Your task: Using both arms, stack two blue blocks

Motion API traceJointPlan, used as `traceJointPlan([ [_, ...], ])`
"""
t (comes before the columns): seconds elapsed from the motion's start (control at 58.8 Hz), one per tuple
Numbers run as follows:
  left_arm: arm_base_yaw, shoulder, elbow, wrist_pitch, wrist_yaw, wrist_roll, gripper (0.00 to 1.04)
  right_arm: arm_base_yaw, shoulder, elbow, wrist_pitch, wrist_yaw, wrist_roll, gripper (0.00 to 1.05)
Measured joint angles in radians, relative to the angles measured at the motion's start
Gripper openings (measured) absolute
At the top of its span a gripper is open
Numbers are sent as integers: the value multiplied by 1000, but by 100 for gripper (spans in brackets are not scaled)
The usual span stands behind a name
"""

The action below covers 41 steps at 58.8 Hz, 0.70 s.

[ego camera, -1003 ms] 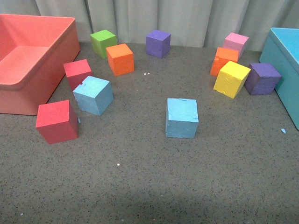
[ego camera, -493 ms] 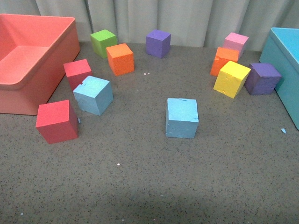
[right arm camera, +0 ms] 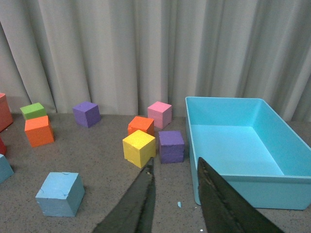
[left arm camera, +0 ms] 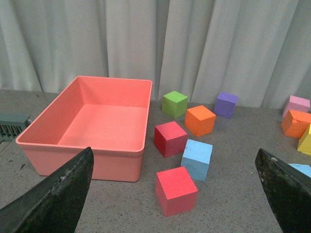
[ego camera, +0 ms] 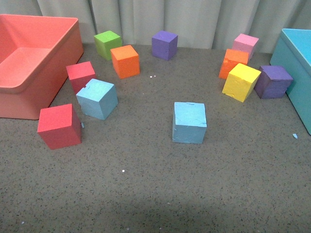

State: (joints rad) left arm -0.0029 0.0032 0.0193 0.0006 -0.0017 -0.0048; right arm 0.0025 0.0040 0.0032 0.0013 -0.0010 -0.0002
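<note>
1. Front view: neither of my arms shows. The left blue block (ego camera: 97,99) sits left of centre on the tabletop (ego camera: 155,194), squeezed between a far red cube (ego camera: 80,76) and a near red cube (ego camera: 59,126). The middle blue block (ego camera: 189,123) stands free at centre, well apart from it, so nothing is stacked yet.
2. Left wrist view: my left jaws are spread wide and hold nothing. The left blue block (left arm camera: 197,159) lies ahead, right of centre. The red cubes just beside it would crowd my grasp, I judge.
3. Right wrist view: my right jaws are parted only a little and are empty. The middle blue block (right arm camera: 60,194) lies at lower left, off to one side of them with nothing in between. The teal bin (right arm camera: 272,187) is on the other side. My right arm seems the nearer one for this block.
</note>
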Motion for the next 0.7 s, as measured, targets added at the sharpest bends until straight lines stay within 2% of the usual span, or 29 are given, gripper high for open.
traceJointPlan([
  [0.187,0,0,0,0,0,0,98,0,0,0,0,0,0,70],
  [0.289,2,16,11,-36,8,-8,98,0,0,0,0,0,0,96],
  [0.34,3,115,55,-139,27,-28,98,0,0,0,0,0,1,96],
  [0.391,2,205,66,-122,29,-46,98,0,0,0,0,0,0,95],
  [0.629,-73,815,226,298,37,-76,98,0,0,0,0,0,0,95],
  [0.697,-88,986,307,358,40,-79,98,0,0,0,0,0,0,95],
])
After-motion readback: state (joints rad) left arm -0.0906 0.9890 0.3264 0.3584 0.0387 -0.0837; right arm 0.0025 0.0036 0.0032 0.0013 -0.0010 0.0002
